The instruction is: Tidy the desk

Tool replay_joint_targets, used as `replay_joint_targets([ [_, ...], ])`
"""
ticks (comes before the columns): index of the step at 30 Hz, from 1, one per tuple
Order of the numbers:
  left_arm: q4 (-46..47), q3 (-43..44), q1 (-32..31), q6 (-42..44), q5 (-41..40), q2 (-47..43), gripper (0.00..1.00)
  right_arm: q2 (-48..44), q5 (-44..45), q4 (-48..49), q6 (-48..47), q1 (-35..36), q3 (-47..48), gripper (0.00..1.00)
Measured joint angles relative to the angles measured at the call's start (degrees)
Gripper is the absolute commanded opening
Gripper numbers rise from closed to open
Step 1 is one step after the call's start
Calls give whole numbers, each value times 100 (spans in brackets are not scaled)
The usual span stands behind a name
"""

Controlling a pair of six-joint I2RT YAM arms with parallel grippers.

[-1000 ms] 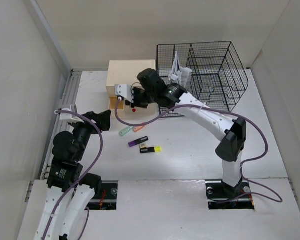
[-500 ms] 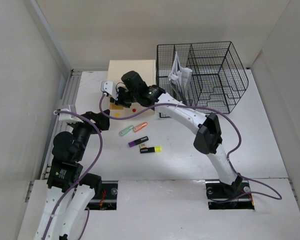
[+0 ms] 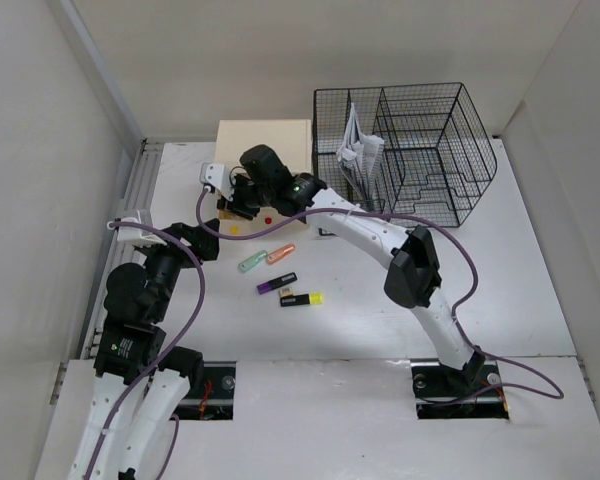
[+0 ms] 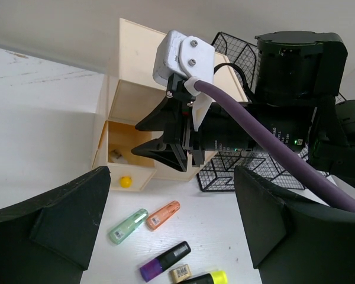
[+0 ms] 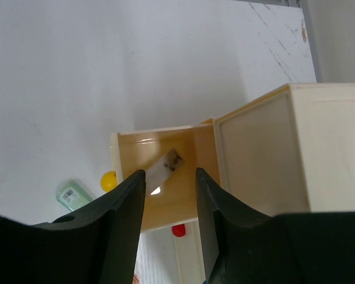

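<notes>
Counter (image 3: 370, 310) spreads white beneath both arms, with a rail (image 3: 138, 200) along its left edge. Right gripper (image 5: 170, 176) hangs over the open drawer (image 5: 127, 148) of the beige box (image 3: 265, 140), jaws partly apart and holding nothing; a small white piece (image 5: 164, 165) lies in the drawer below. Left gripper (image 4: 171, 174) sits at the left, jaws wide and empty. Markers (image 3: 277, 284) lie mid-counter, and a wire rack (image 3: 420, 150) stands at the back right

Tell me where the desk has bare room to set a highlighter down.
Bare desk lies right of the right arm, between the wire organizer and the near edge. Crowded: the highlighters and open drawer under the right gripper.
</notes>
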Motion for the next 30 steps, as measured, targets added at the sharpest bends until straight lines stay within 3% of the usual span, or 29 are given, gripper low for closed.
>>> replay_joint_targets([
  [3, 0, 0, 0, 0, 0, -7, 83, -28, 17, 42, 46, 0, -81, 38],
  [4, -4, 0, 0, 0, 0, -15, 83, -70, 17, 52, 66, 0, -155, 31],
  [5, -2, 0, 0, 0, 0, -28, 83, -118, 11, 68, 79, 0, -238, 16],
  [6, 0, 0, 0, 0, 0, -55, 83, -195, -44, 74, 103, -2, -354, 11],
  [9, 0, 0, 0, -2, -15, -138, 83, -498, -450, -4, 90, -2, -695, 5],
  [14, 17, -48, 4, -4, -20, -254, 83, -1357, -2039, -826, -662, -55, -1471, 4],
  [17, 15, -81, 31, -4, 0, -254, 83, -1751, -2476, -1241, -1078, -79, -1952, 4],
  [24, 42, -85, 42, -7, 46, -256, 83, -1716, -2269, -1353, -1224, -79, -3517, 16],
  [30, 42, -85, 42, -7, 46, -256, 83, -1523, -1884, -1305, -1217, -79, -3687, 19],
])
